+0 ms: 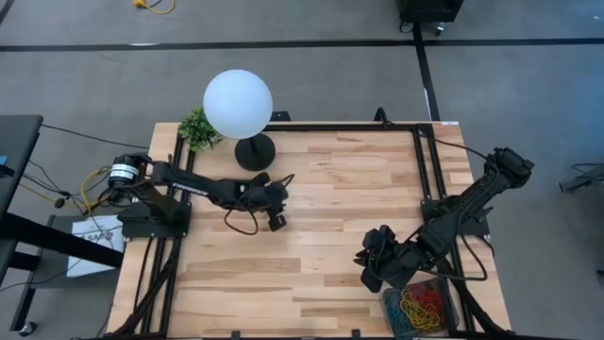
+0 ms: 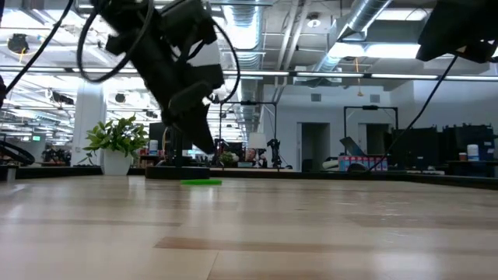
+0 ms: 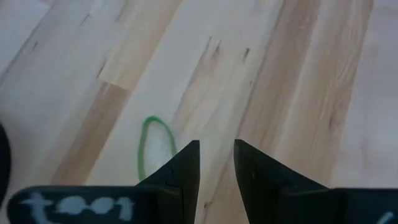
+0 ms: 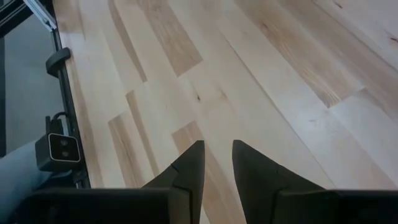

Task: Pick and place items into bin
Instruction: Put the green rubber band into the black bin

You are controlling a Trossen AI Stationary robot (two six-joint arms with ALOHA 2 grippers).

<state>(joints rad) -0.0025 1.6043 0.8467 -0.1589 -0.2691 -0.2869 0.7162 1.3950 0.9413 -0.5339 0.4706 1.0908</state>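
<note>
One green rubber-band loop (image 3: 152,146) lies flat on the wooden table, just beside my left gripper's (image 3: 216,149) fingertips and not between them. The low view shows the same green band (image 2: 201,182) on the tabletop with the left gripper (image 2: 206,144) above it, fingers pointing down and narrowly open. The dark mesh bin (image 1: 451,304) sits at the table's near right corner and holds several red, yellow and blue bands (image 1: 420,307). My right gripper (image 1: 370,263) hovers just left of the bin, narrowly open over bare wood (image 4: 217,149).
A white globe lamp (image 1: 238,102) on a black base (image 1: 255,151) and a small green plant (image 1: 198,127) stand near the table's far edge. Black frame rails (image 1: 423,161) run along the table's left and right sides. The table's middle (image 1: 321,189) is bare wood.
</note>
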